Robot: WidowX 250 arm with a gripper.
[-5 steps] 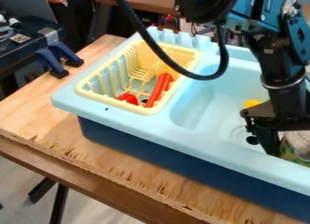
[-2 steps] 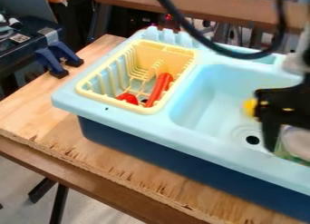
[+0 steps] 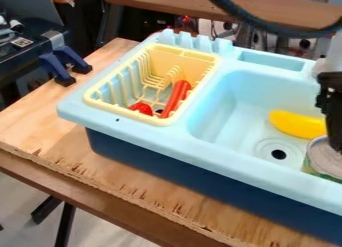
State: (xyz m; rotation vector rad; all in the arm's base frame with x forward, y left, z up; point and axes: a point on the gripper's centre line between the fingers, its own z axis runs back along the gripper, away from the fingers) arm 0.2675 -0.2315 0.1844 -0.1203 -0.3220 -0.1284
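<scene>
1 can [image 3: 326,160] in the sink basin [image 3: 234,98], near right. 1 gripper [image 3: 328,103] at right edge, by the can; can't tell if spread or pressed together. 1 curved yellow piece [image 3: 297,124] just beside, far side of can. 1 drain [image 3: 278,154] left of can. Left: 1 yellow rack [image 3: 99,102] holding 2 red pieces [image 3: 176,97]. 2 blue clamps [image 3: 52,64] on tabletop's far-left edge.

Two clamps [image 3: 71,57] are sitting upper left; one rack [image 3: 184,56] is holding two red objects [image 3: 176,97]; one sink [image 3: 217,108] is holding one can [image 3: 324,158], one yellow piece [image 3: 297,125].
</scene>
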